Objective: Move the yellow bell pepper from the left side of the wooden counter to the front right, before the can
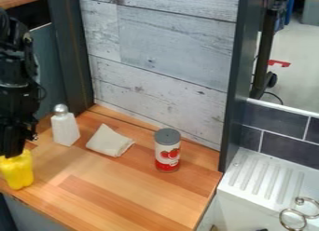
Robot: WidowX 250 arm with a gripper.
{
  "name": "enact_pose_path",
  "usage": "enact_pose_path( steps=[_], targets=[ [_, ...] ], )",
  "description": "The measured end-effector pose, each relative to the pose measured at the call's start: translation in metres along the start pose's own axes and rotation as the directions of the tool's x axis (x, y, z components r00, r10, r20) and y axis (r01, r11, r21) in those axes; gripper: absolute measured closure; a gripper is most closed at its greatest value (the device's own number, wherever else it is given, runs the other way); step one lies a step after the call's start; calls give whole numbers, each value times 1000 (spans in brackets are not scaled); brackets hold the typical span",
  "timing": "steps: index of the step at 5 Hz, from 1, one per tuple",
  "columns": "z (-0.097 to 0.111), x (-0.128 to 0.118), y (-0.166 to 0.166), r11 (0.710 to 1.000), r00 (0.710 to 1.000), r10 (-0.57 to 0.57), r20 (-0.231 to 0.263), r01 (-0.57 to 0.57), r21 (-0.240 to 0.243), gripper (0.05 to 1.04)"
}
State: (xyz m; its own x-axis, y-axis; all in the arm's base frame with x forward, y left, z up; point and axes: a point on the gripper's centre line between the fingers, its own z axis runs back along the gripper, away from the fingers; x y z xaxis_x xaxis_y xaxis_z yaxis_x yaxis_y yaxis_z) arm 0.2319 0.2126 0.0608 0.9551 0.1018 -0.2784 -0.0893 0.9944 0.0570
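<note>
The pincer (pixel 11 152) is at the top of a yellow bell pepper on the tabletop (pixel 118 193); whether it pinches it, I cannot tell. The pepper looks light, smooth, perhaps slippery; its upper sides, just below the pincer, seem the best hold. Near the pincer stands a white shaker (pixel 65 128); farther off, a cloth (pixel 108 141), then a can (pixel 167 153).

On the wooden counter (pixel 124 197), you see a white shaker (pixel 65 128) with a metallic cap, upright. Just beside it, note the folded pale cloth (pixel 109 140). To the right of the cloth, an upright white-and-red can (pixel 167 152) with a grey lid stands near the plank panel (pixel 168 44). At your far right, locate the white ribbed drainboard (pixel 265 181), dark tiles (pixel 289 148) and metal rings (pixel 293 219).
</note>
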Motion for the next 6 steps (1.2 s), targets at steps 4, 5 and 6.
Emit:
enact_pose_path(
  steps=[4, 5, 6],
  targets=[
    [60, -19, -102, 983, 982, -181, 59, 179, 36, 978],
    [42, -30, -138, 958, 958, -287, -3, 287, 14, 978],
    [35, -32, -174, 912, 912, -411, 14, 411, 3, 978]
  ],
)
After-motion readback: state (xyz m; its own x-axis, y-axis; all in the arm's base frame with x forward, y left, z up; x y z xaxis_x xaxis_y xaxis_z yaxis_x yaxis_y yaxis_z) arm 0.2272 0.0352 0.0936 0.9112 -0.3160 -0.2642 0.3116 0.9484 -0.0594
